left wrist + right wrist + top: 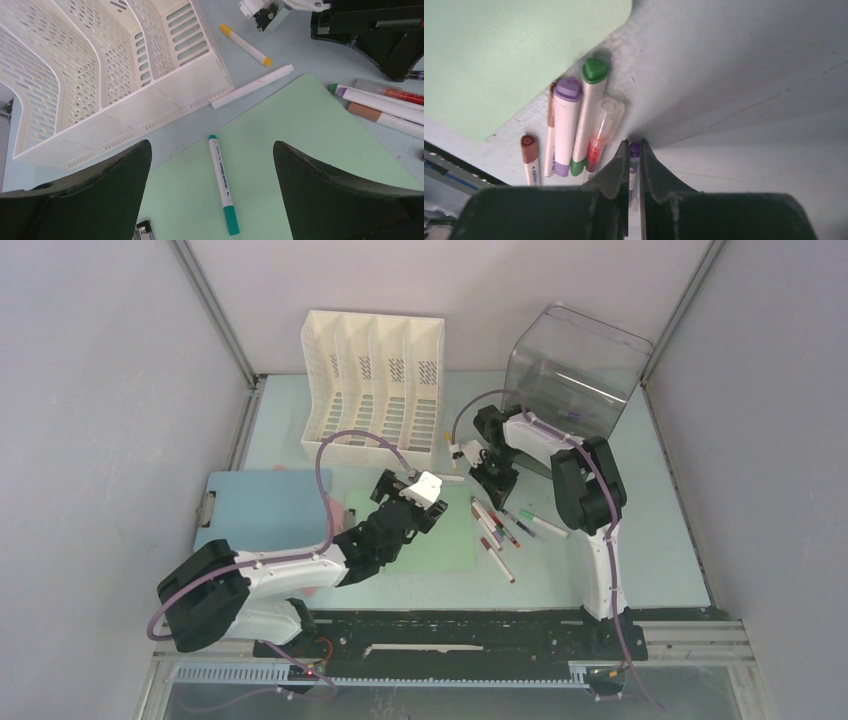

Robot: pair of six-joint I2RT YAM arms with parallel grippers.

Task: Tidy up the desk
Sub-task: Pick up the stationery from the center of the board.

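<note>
Most tidying looks undone: the desk surface (650, 530) fills the scene, with a file rack (372, 380) at the back left of centre, a clear bin (572, 370) at the back right of centre and loose markers (497, 530) centre-right. The left gripper (211, 147) has its jaws apart over a teal marker (222, 185); the right gripper (634, 147) has its jaws clamped on a purple-tipped pen (634, 151).

White file rack (372, 380) and clear bin (575, 365) at back; blue clipboard (265, 508); green sheet (440, 535) (teal marker (223, 185) on it); loose markers (497, 530) beside it; purple pen (634, 150).
</note>
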